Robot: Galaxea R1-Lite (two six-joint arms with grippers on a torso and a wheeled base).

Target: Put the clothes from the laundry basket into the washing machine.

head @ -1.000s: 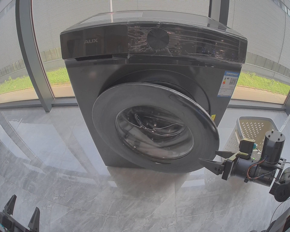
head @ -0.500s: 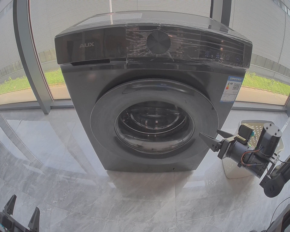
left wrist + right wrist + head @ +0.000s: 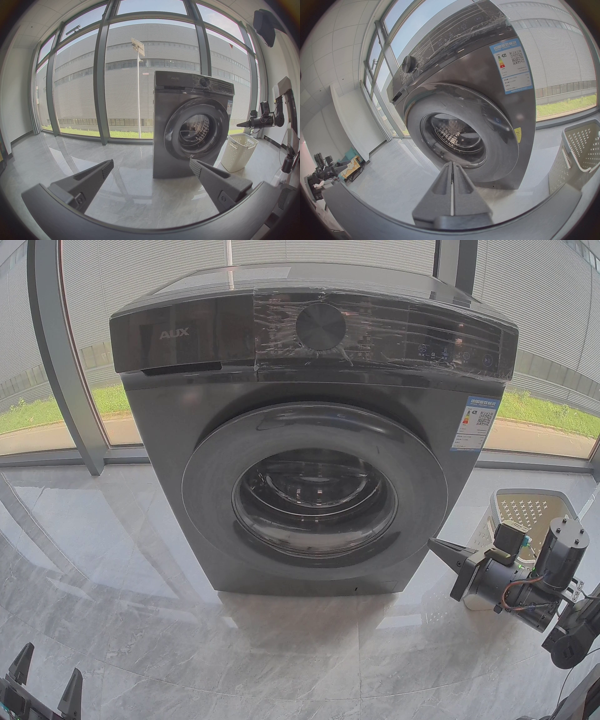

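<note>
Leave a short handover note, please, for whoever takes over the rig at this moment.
Left gripper: jaws open, holding nothing, low at the robot's left.
Right gripper: jaws shut, holding nothing, beside the right edge of the door, apart from it.
Washing machine: door shut. Laundry basket on the floor to its right.
Done: cannot tell whether clothes are loaded.
Left: check basket and drum; open the door if clothes remain.

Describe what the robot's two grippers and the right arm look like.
Left gripper: dark grey, pointed wedge jaws with ribbed inner faces. Right gripper: same dark tapered jaws on a black cylindrical wrist, with a looped red cable and an olive bracket.
</note>
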